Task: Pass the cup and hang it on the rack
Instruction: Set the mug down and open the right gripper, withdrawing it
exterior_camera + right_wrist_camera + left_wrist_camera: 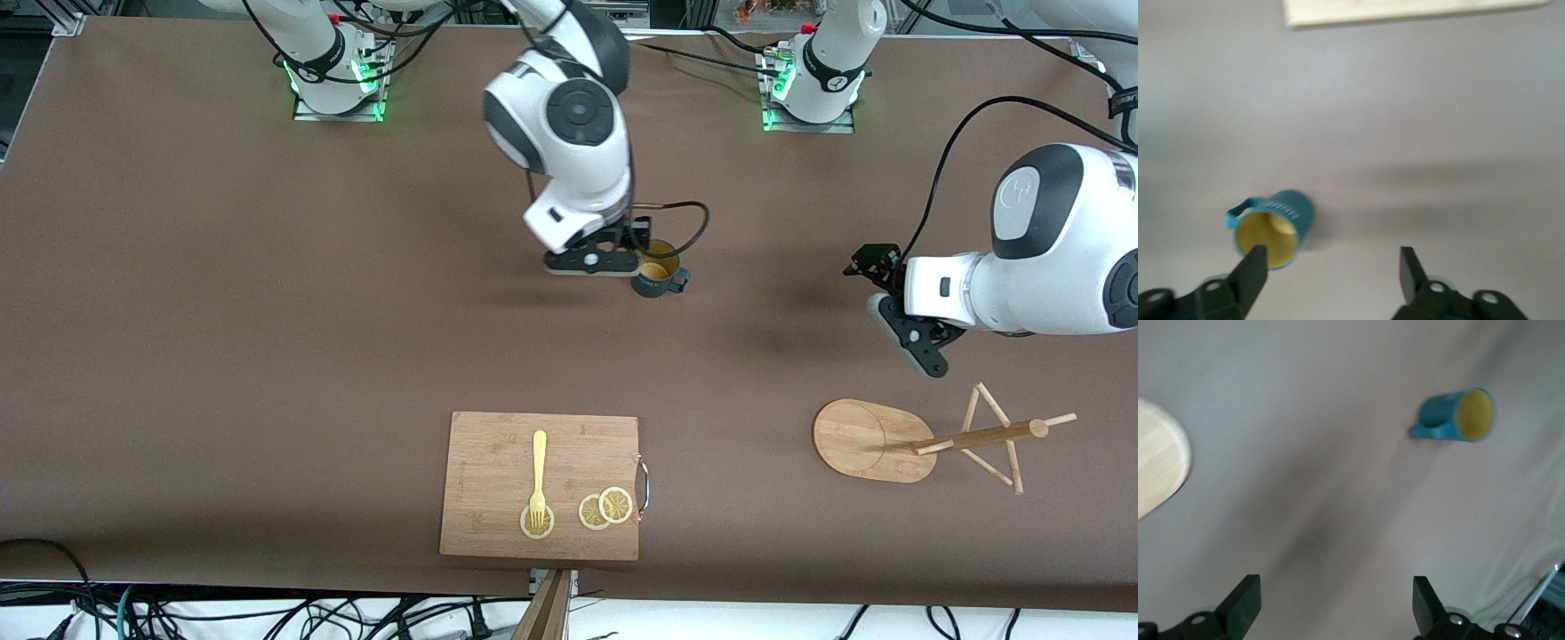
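The dark teal cup [658,269] with a yellow inside stands upright on the brown table, near the middle. My right gripper [613,262] is high above the table and open; in the right wrist view one fingertip [1253,272] appears next to the cup's rim [1275,230], and the cup is outside the open jaws [1331,270]. My left gripper [902,333] is open and empty above the table, over the bare top near the rack [876,440]. The left wrist view shows the cup [1458,417] farther off and the rack's base [1158,460]; its gripper [1335,603] holds nothing.
A bamboo cutting board [542,484] lies near the front edge with a yellow fork [538,476] and lemon slices [605,508] on it. Its pale edge shows in the right wrist view [1405,10]. The rack's pegs [1000,436] spread toward the left arm's end.
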Controlling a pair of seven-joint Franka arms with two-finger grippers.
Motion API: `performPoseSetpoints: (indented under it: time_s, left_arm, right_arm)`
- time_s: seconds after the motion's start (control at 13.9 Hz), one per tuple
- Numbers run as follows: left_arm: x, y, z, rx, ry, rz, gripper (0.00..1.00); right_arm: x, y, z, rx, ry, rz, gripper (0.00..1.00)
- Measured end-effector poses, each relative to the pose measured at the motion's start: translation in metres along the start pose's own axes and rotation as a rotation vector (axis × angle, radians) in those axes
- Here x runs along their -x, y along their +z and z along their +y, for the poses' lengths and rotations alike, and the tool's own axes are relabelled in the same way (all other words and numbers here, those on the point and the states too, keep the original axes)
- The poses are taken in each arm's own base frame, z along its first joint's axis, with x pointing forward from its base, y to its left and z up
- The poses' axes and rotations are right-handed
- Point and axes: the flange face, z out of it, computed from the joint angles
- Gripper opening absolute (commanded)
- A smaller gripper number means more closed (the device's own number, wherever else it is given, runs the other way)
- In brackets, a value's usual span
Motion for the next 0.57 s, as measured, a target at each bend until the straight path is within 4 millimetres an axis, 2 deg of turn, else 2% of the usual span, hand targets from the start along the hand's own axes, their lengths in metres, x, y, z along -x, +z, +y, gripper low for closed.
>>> performPoseSetpoints:
  time_s: [0.14,0.29,0.43,0.57]
  left_arm:
    - [-0.002,0.021,-0.002,0.046,0.127,0.045,1.0]
    - [-0.006,0.038,-0.002,0.094,0.212,0.116,1.0]
    - [-0.011,0.057,-0.004,0.11,0.293,0.203,1.0]
    - [-0.018,0.083,-0.004,0.11,0.397,0.31,1.0]
  right_arm:
    - [-0.045,-0.029,0.053,0.033,0.066,0.045,1.0]
    - [-0.079,-0.051,0.104,0.066,0.09,0.066,1.0]
    - [-0.101,-0.073,0.15,0.08,0.072,0.049,1.0]
    - [-0.113,-0.098,0.197,0.07,0.06,0.031,1.0]
